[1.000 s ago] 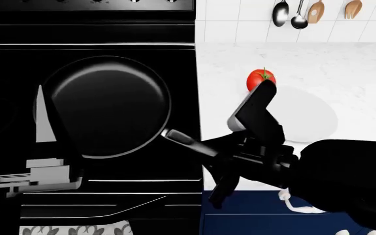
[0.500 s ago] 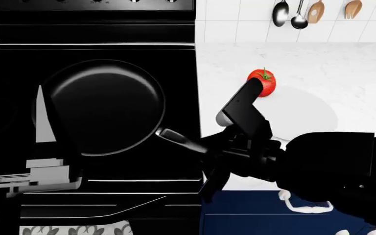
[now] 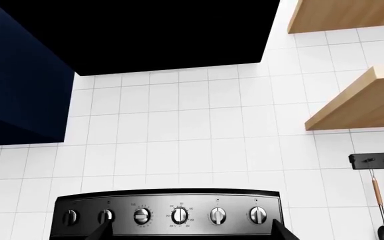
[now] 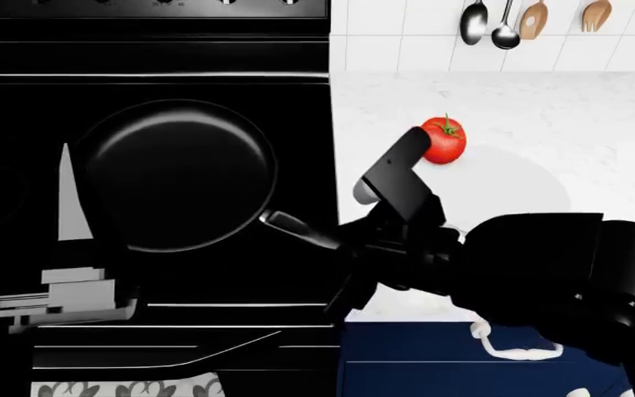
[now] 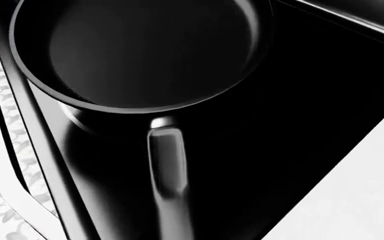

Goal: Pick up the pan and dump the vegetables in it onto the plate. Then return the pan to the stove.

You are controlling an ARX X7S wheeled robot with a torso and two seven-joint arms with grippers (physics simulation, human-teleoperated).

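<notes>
The pan (image 4: 179,174) is held above the flat black cooktop of the stove (image 4: 152,62), empty, its long handle (image 4: 301,231) pointing toward the white table (image 4: 582,107) beside the stove. The right end effector (image 4: 350,248) is at the end of that handle, and the right wrist view looks straight along the handle (image 5: 168,170) to the pan's round bowl (image 5: 138,50); its jaws are clamped on the handle. The tomato (image 4: 443,141) rests on the far edge of the plate (image 4: 516,194), which lies flat on the table just beside the stove, partly hidden by the right arm. The left end effector (image 4: 72,198) is held over the cooktop beside the pan, apart from it, and its jaw state cannot be told. Its wrist camera faces the stove's back panel with knobs (image 3: 178,216) and the tiled wall (image 3: 199,125).
</notes>
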